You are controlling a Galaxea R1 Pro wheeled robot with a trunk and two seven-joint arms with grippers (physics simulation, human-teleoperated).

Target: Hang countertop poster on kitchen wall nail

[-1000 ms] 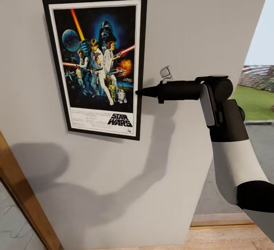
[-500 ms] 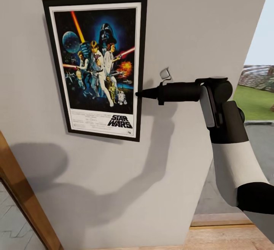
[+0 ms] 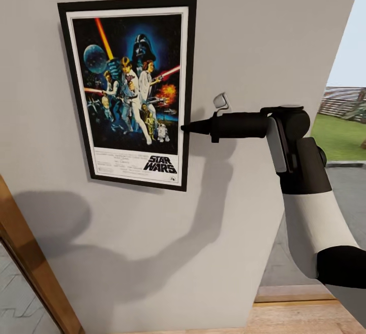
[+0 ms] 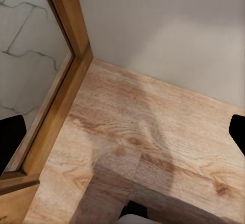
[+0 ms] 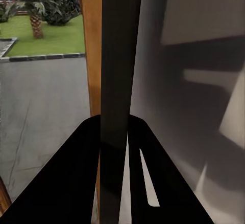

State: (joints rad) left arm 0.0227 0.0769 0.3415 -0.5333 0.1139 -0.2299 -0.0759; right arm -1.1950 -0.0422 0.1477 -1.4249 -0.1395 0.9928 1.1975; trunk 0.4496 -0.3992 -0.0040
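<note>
The poster is held just off the pale grey wall, upright, with the black STAR WARS lettering at its bottom. My right gripper reaches in from the right and is shut on the poster's right frame edge, low down. In the right wrist view that edge runs as a dark strip between the two black fingers. My left gripper hangs open over the wood floor, its fingertips far apart. The wall nails are hidden or too small to see. The countertop is out of view.
A slanted wooden door frame borders the wall at lower left, with tiled floor beyond it. Right of the wall's end is an opening onto lawn and paving. Light wood floor lies below.
The poster and my right gripper holding it have moved slightly downward along the wall. The grip point on the frame's right edge stays the same.
</note>
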